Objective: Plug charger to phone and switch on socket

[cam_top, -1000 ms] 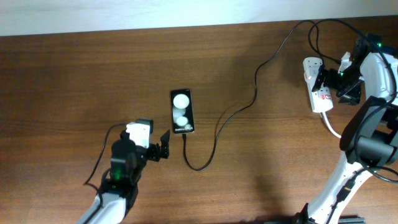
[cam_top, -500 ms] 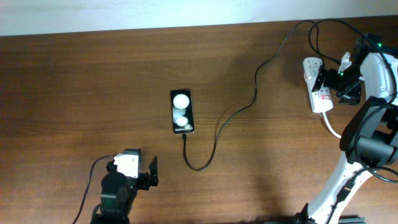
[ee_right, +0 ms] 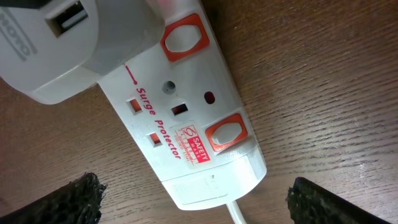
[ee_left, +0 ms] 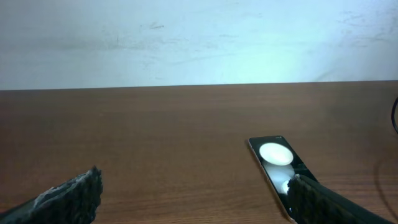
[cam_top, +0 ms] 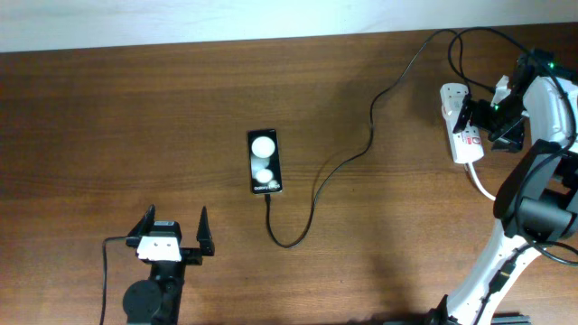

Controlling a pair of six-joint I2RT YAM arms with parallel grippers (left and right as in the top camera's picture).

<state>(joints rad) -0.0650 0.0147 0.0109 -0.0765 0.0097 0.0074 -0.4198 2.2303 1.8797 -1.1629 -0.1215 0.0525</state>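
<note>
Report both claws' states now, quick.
Left claw: open, holding nothing.
Right claw: open, holding nothing, over the socket.

Worktop (cam_top: 135, 108): dark brown wood, visible grain, low sheen. Phone (cam_top: 265, 162): glossy black face, mirrors lamps. Power strip (ee_right: 186, 124): smooth white plastic, slightly glossy, red print, orange-red plastic switches (ee_right: 225, 134). Adapter (ee_right: 81, 50): smooth white plastic, satin. Cable (cam_top: 372, 122): thin black, matt, rubbery-looking.

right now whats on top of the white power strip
A white adapter with a USB port sits on one end of the power strip. The outlet beneath it is covered.
</note>
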